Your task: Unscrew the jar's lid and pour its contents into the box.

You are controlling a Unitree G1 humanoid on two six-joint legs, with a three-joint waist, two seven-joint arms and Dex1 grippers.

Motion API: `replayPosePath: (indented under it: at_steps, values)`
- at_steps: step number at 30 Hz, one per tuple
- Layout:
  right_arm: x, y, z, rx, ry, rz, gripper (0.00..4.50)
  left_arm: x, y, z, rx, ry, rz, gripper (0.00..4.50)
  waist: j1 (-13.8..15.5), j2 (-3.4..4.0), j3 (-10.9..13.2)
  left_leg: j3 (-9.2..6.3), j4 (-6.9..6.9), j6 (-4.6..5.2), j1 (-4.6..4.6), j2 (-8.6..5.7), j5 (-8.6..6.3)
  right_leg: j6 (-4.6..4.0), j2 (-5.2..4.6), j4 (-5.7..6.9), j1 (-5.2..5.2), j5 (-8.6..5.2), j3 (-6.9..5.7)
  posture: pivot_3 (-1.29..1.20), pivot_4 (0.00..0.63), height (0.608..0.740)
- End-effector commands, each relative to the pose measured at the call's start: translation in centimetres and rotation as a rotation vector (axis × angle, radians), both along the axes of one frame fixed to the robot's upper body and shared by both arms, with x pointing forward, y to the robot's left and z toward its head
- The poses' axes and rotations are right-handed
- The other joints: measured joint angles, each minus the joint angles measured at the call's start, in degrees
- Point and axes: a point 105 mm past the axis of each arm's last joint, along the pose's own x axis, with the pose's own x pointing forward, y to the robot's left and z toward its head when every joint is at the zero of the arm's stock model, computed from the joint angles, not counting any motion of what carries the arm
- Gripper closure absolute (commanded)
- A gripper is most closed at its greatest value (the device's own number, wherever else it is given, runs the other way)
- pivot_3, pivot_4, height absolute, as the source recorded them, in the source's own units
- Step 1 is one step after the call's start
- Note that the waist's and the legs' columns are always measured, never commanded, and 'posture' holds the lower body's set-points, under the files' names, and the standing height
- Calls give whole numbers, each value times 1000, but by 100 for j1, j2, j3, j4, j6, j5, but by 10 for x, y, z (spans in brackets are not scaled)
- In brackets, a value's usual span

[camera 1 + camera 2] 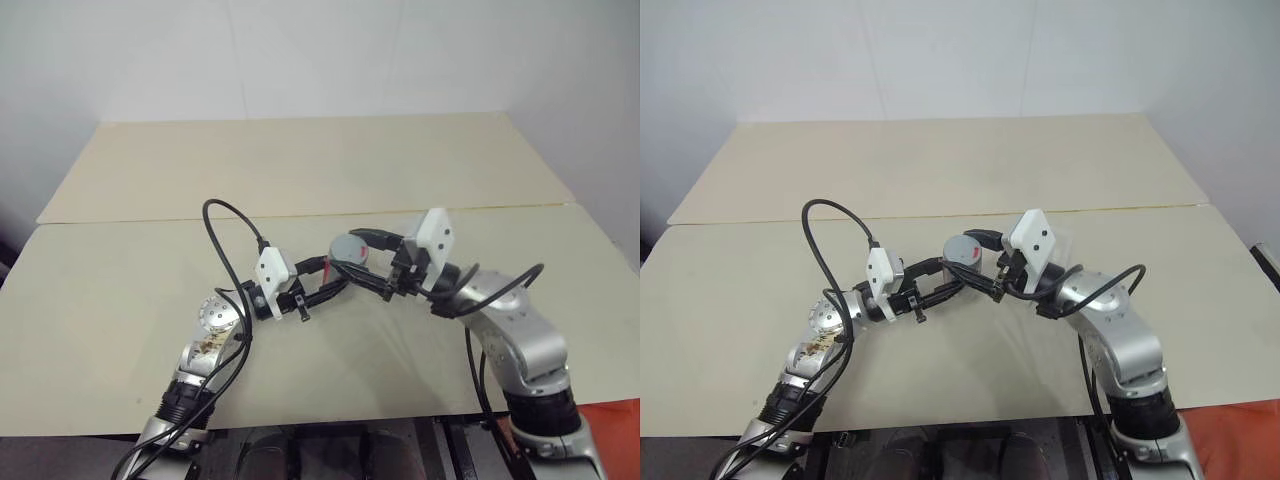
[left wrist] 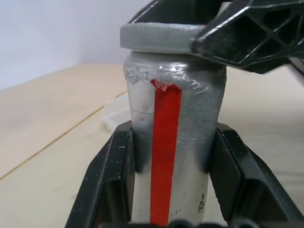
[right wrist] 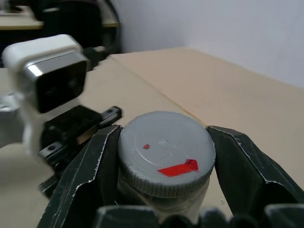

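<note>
In the left eye view, the two arms meet just below the middle of the frame over the tan table (image 1: 150, 290). The left gripper (image 1: 335, 280) reaches in from the lower left and the right gripper (image 1: 372, 262) from the right, both converging on the jar (image 1: 340, 270), whose grey lid (image 1: 349, 248) faces up between them. The jar is held up above the tabletop, near the seam between the two table boards.

The right eye view gives the same arrangement slightly left of centre: the lid (image 1: 962, 247) sits between the black fingers of both grippers.

In the left wrist view, the jar (image 2: 173, 156) stands upright in the centre, its red stripe (image 2: 165, 156) running down the silvery body. The left gripper's own fingers (image 2: 111, 185) are clamped against both sides of the jar's lower body. Above, the lid (image 2: 161, 38) is still on, with one black finger of the right gripper crossing its upper right edge.

In the right wrist view, the lid (image 3: 166, 152) fills the lower centre, a red mark (image 3: 178, 167) on its top. The right gripper's fingers (image 3: 83, 175) press against its rim on either side, closed around it. The left gripper's camera block (image 3: 50, 76) sits in the upper left.
</note>
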Motion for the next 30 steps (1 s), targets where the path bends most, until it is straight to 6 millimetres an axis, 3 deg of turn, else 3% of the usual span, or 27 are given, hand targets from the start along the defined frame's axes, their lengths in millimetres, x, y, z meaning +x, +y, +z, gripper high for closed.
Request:
replayPosePath:
  at_steps: [1, 8, 18, 23, 30]
  values:
    - [-2, 9, 12, -29, -29, 208, 1715, -9, -4, 15, -30, -50, -54, 2646, -1, 0, 0, 2, 1, 0, 1, 1, 0, 0, 0, 0, 0, 0, 1, 0, 150, 740]
    - [8, 10, 22, -91, 50, 497, 1715, -17, -11, 15, -32, -51, -89, 2646, 47, 0, 0, -1, 1, 2, -2, 4, -1, -1, -2, 3, 3, 1, -3, 0, 150, 740]
    - [16, 7, 21, -111, -77, 538, 1715, -16, -6, 13, -21, -49, -67, 2646, 68, 0, 0, 1, 3, 1, -3, 6, 0, -1, -3, 8, 0, 2, -6, 0, 150, 740]
    - [21, 4, 25, -82, -38, 491, 193, -16, -6, 13, -17, -52, -65, 2646, 79, 0, 0, 1, 4, 0, -4, 5, 0, -1, -5, 9, 0, 2, -6, 0, 150, 740]
    - [11, -13, 46, -23, -136, 388, 91, -12, -6, 9, -12, -44, -58, 2646, 111, 0, 0, 1, 4, -1, -4, 5, 1, -1, -5, 10, 0, 2, -7, 0, 150, 740]
